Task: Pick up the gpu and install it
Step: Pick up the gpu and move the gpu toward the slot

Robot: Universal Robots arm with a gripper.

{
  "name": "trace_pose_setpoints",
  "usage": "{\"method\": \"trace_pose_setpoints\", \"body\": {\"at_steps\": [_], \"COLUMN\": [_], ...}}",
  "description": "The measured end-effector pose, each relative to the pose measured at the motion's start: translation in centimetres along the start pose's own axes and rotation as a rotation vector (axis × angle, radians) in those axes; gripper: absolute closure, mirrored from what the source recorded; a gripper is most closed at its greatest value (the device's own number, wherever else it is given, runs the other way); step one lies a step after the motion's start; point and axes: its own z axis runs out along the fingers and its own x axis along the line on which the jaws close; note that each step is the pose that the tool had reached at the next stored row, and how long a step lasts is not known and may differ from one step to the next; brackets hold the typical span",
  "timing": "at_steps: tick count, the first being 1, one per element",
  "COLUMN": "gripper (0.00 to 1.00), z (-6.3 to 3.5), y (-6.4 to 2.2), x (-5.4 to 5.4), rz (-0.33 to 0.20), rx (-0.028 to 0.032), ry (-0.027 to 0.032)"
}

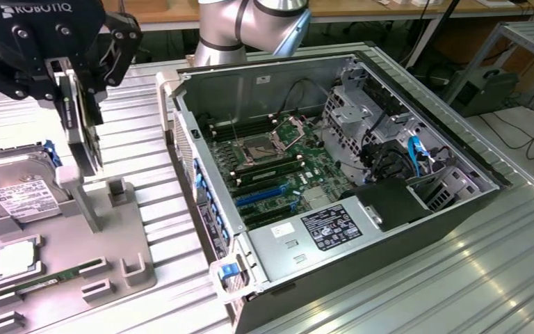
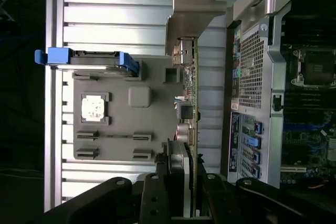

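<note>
The gpu (image 1: 83,136) is gripped edge-on between the closed-in fingers of the gripper (image 1: 72,80). Its long axis hangs near vertical over the grey holder tray (image 1: 72,243) at the exterior view's left. The open computer case (image 1: 248,87) lies apart, toward the exterior view's right, on the table (image 1: 452,278). The gripper is pointed downward.

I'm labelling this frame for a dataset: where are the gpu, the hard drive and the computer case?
gpu (image 1: 83,142): exterior view, lower part of the card.
hard drive (image 1: 23,195): exterior view, on its white label.
computer case (image 1: 239,90): exterior view, bare inner wall.
</note>
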Motion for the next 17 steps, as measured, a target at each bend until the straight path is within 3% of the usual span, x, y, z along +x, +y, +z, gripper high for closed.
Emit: {"method": "trace_pose_setpoints", "body": {"at_steps": [2,17], "gripper": [0.71,0.71], "z": [-1.35,-1.35], "y": [0.07,0.01], "x": [0.0,-2.5], "rz": [0.001,0.005], "rx": [0.0015,0.0024], "ry": [0.0000,-0.0005]}}
